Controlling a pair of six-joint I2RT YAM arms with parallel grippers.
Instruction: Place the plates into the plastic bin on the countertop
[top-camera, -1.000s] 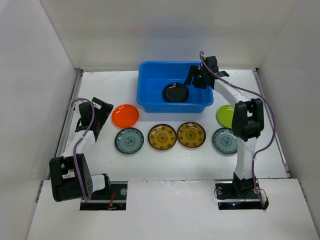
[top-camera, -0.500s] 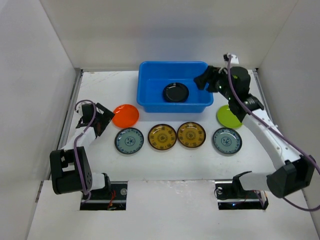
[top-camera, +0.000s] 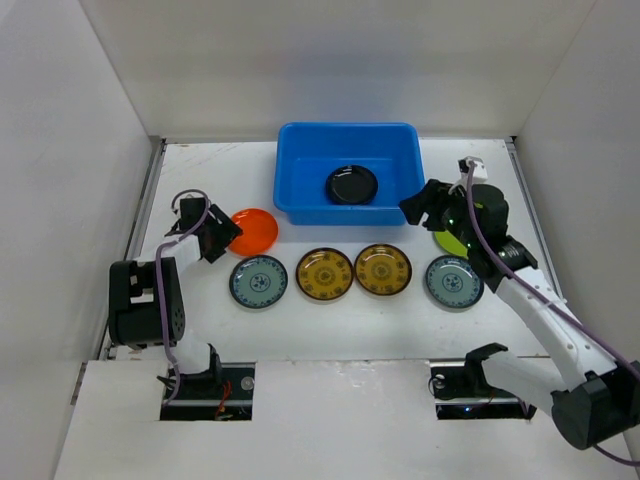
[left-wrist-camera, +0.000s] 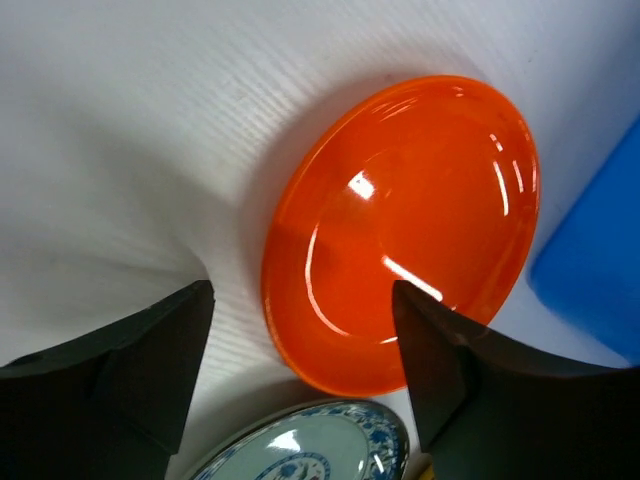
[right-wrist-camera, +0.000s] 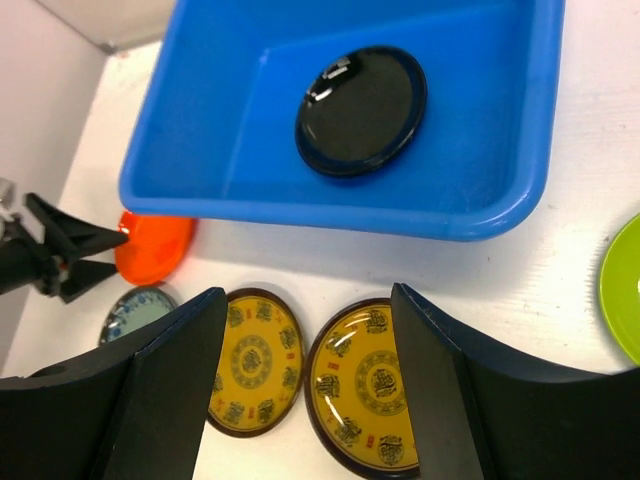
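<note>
A white left wall (top-camera: 70, 150), back wall (top-camera: 330, 60) and right wall (top-camera: 600, 120) close in three sides. A thin grey strip (top-camera: 147, 185) runs along the left edge of the counter (top-camera: 340, 320); a second grey strip (top-camera: 520, 175) runs along its right edge. Nearest, a white panel (top-camera: 340, 420) has two dark rectangular openings, a left cutout (top-camera: 235, 385) and a right cutout (top-camera: 450, 385).

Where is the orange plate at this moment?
In the top view, the orange plate lies left of the blue bin, beside the left gripper.
</note>
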